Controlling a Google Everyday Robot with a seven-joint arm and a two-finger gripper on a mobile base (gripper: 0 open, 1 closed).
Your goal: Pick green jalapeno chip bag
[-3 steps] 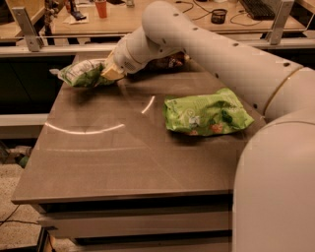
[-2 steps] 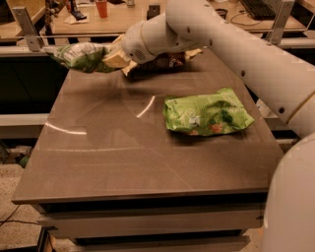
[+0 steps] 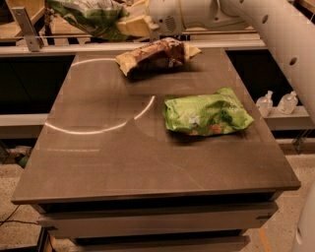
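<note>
**A:** The gripper is up at the top of the view, past the counter's far edge, with the white arm sweeping in from the right. What is it carrying?

**B:** The green jalapeno chip bag. The tan fingers are clamped on its right end, and it hangs in the air to the left of them, clear of the counter.

**A:** And what's around it?

**B:** The brown and yellow bag lies crumpled on the counter's far side, just below the gripper. The bright lime-green bag lies flat toward the right edge, well apart from the gripper. A grey metal bracket stands off the far-left corner, below and left of the held bag. Two small clear bottles sit on a ledge off to the right.

**A:** Is anything in the way?

**B:** Nothing touches the held bag. The brown and yellow bag is the nearest thing, and there is open air between the two.

**A:** What's changed from a moment ago?

**B:** The olive bag was held lower then, near the counter's far-left corner. Now it rides higher, cut off by the top edge. The arm covered most of the brown and yellow bag back then; now that bag shows in full. The lime-green bag hasn't moved.
</note>
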